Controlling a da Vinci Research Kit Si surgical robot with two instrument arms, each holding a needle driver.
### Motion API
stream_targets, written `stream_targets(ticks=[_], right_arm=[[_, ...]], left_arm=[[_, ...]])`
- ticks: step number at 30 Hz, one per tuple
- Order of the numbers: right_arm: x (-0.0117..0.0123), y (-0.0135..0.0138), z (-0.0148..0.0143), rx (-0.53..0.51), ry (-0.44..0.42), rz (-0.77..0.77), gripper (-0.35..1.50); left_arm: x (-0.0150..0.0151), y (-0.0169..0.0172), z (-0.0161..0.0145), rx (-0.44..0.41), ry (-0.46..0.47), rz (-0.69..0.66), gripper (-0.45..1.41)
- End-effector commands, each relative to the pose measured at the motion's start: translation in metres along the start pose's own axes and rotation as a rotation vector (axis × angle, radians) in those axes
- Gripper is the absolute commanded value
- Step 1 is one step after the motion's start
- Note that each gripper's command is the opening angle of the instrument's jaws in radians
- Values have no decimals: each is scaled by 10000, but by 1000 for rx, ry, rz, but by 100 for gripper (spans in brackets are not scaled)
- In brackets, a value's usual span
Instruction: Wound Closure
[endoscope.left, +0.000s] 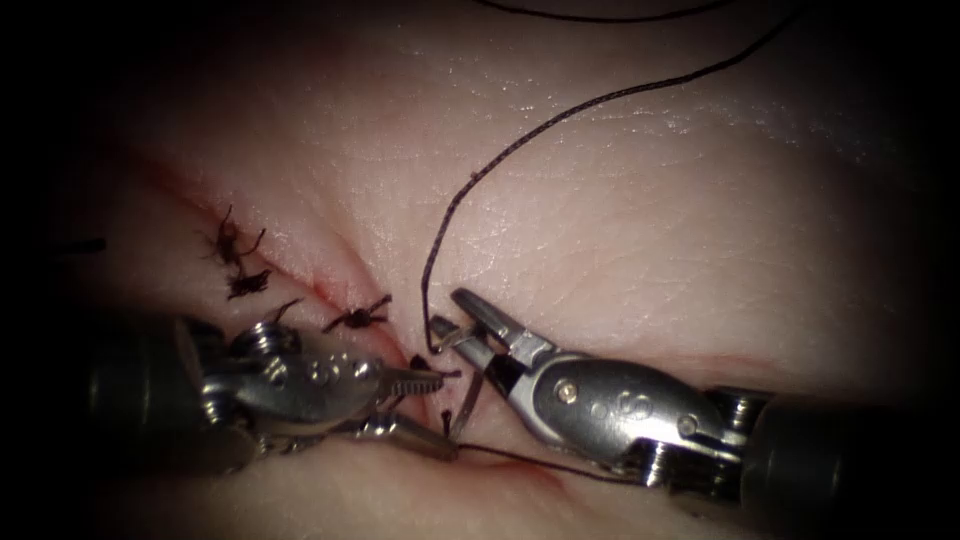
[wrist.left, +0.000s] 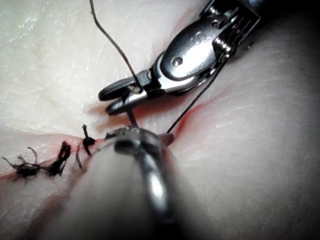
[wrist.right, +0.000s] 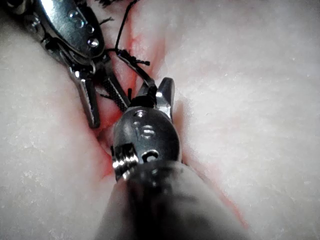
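At the cut (endoscope.left: 335, 292): left end effector (endoscope.left: 432, 412) released, empty.
Right end effector (endoscope.left: 458, 322): grasps needle (endoscope.left: 466, 400) near its end; keep grip firm.

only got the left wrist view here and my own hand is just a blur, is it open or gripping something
Observer: The endoscope view shows the left hand open at the cut, holding nothing.
Operator: ok where's the needle then
Observer: In the endoscope view the needle curves from under the right hand down to the left hand's lower jaw. Whether it is in the tissue I cannot tell.
Operator: does right have it
Observer: In the right wrist view the needle's curve runs up to the right hand, but I cannot confirm a grip.
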Motion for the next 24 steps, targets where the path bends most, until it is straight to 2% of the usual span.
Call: stream_targets(ticks=[1,7,12,15,24], right_arm=[[5,7,2,-15,4,27,-35],[25,23,5,-40,26,101,-35],[31,31,4,-45,30,123,-35],[38,45,-1,-57,27,138,-35],[41,53,0,-69,23,80,-35]], left_arm=[[-1,1,8,-1,-1,0,44],[-1,5,8,-8,-2,9,44],[0,10,7,0,-18,17,44],[5,17,2,0,-28,32,46],[4,31,-2,5,-45,42,46]])
